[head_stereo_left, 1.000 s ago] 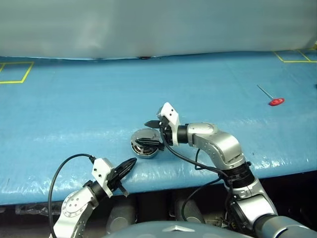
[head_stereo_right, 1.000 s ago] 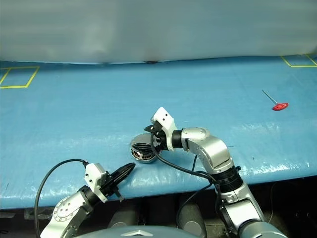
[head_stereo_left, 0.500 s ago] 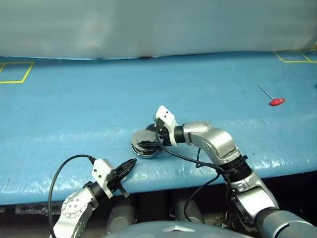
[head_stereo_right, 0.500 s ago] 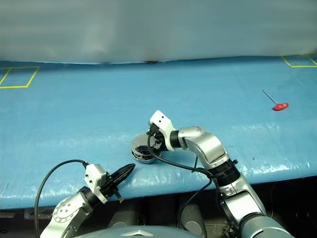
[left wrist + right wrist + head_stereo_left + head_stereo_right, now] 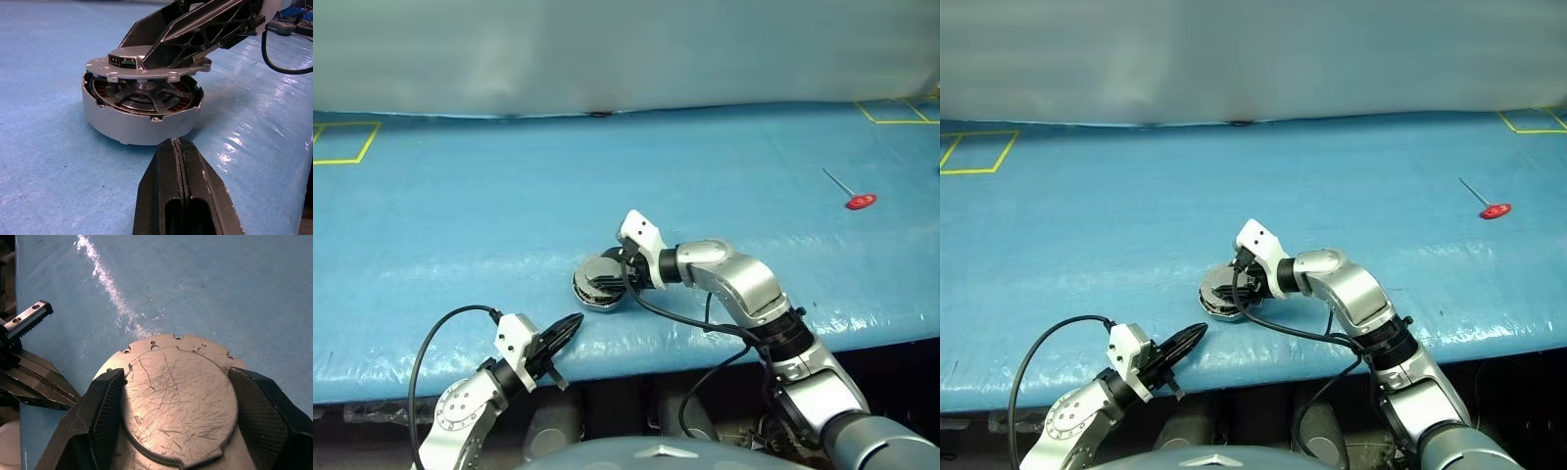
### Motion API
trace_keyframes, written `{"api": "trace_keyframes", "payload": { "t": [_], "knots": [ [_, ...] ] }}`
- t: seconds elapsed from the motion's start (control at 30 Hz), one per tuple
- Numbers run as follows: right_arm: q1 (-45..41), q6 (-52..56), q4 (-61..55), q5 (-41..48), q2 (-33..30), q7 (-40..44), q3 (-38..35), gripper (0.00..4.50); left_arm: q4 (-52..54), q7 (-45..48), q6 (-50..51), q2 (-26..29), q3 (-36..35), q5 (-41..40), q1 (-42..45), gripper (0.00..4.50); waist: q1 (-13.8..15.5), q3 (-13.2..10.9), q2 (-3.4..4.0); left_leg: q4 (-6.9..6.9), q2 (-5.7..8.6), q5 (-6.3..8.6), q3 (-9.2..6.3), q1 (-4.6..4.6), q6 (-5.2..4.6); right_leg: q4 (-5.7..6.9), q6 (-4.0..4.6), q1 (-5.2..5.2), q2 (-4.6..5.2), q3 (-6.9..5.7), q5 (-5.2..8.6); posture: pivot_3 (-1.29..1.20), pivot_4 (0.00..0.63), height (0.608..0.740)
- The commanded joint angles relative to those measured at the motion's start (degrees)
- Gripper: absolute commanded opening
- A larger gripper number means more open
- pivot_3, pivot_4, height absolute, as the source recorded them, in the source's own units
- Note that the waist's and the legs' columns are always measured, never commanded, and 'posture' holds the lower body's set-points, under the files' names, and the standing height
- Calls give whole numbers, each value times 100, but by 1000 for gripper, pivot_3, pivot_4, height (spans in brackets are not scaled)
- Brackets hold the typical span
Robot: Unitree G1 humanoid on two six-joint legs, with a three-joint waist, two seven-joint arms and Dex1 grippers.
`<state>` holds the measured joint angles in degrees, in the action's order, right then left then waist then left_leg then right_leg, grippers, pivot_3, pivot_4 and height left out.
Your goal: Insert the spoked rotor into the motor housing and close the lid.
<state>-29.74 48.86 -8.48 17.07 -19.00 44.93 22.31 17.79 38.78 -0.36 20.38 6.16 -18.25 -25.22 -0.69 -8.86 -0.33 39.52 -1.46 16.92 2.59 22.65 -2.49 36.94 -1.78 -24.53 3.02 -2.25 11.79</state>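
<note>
The motor housing (image 5: 137, 127), a short grey cup with copper windings, stands on the blue table near its front edge. The spoked rotor (image 5: 146, 95) lies inside it. The lid (image 5: 176, 401), a scratched grey disc, sits just above the housing's rim with a gap under it. My right gripper (image 5: 176, 377) reaches in from the right, and its fingers (image 5: 110, 401) press on both sides of the lid's raised plate. My left gripper (image 5: 568, 328) is shut and empty. It stays at the table's front edge, a short way in front of the housing (image 5: 595, 291).
A red-handled tool (image 5: 859, 201) lies far off at the right. Yellow tape squares mark the back left (image 5: 342, 142) and back right (image 5: 896, 110) corners. The table's front edge (image 5: 705, 343) runs just in front of the housing.
My right gripper has come down and to the left onto the housing, and its fingers have closed in on the lid. The left arm has not moved.
</note>
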Motion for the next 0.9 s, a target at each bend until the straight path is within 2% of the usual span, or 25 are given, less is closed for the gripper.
{"api": "trace_keyframes", "payload": {
  "t": [0.03, 0.67, 0.9],
  "knots": [
    [169, -165, -480, -130, 52, -273, 44, 3051, 217, 14, -5, 6, 28, -68, -22, 0, 2, 0, -1, 0, 0, 0, 0, 0, 0, 0, 0, 0, 0, 0, 0, 0, 150, 740],
    [865, 12, -892, -463, 489, -1278, 322, 3051, 222, 48, 26, 36, 28, -106, -48, 0, -9, 4, -3, 1, -2, 0, 1, -3, 0, 0, 10, 1, -1, 1, 6, 0, 150, 740],
    [1116, -242, -868, -589, 407, -1293, 483, 3051, 201, 83, 3, 47, 29, -106, -52, 0, -10, 14, -5, 1, -2, 0, 1, -4, 0, 0, 11, 2, -1, 1, 8, 0, 150, 740]
  ]
}}
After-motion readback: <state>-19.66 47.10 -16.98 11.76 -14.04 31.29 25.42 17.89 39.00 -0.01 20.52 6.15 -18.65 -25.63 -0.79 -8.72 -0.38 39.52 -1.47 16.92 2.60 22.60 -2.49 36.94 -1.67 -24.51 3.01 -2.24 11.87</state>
